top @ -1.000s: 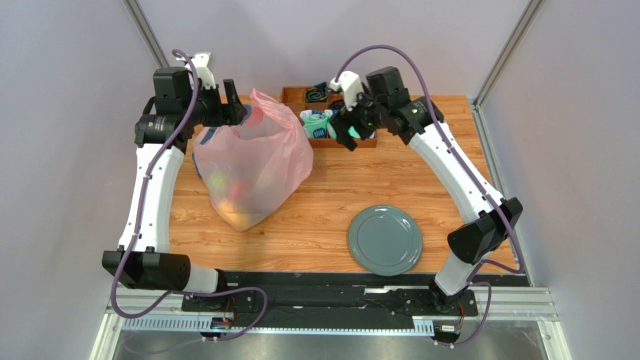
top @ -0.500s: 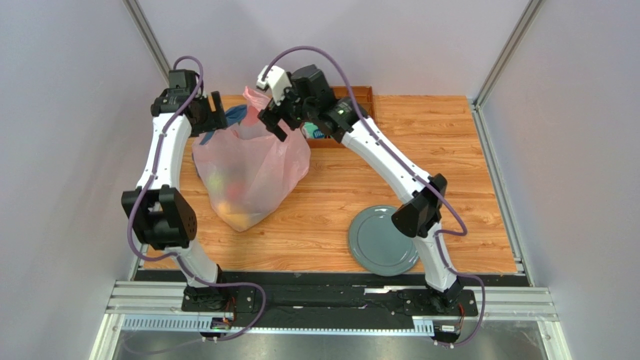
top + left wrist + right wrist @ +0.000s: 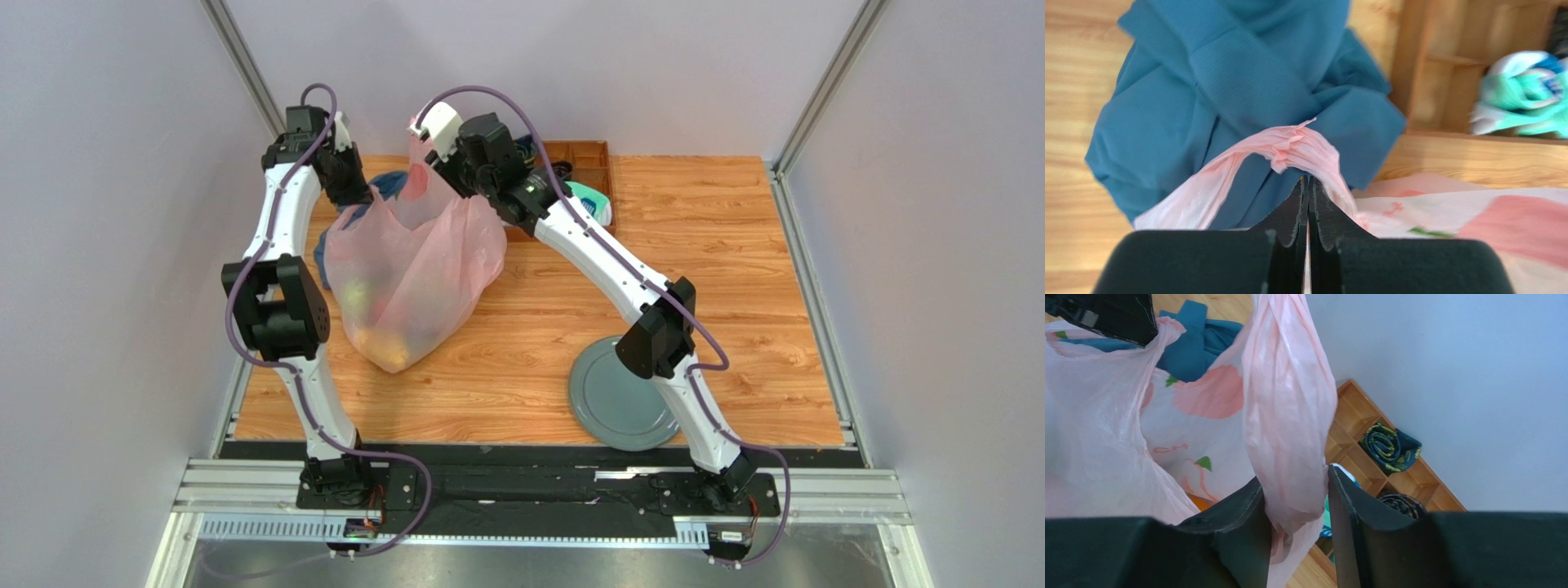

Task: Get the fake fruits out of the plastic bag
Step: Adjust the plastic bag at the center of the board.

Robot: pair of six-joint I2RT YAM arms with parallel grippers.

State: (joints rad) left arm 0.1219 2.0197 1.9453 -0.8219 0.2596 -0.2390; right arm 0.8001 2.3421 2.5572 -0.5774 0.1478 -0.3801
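Wooden worktop [image 3: 736,245]: left pincer [image 3: 1308,182] and right pincer [image 3: 1295,481] each clamp a handle of a translucent pink plastic bag [image 3: 411,276] holding fake fruits [image 3: 386,347]; crumpled blue cloth [image 3: 1229,79] lies just behind.

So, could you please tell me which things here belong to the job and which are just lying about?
Job: pink plastic bag, fake fruits inside it, left tool, right tool.
Lying about: blue cloth, grey plate, wooden organiser, rolled socks.
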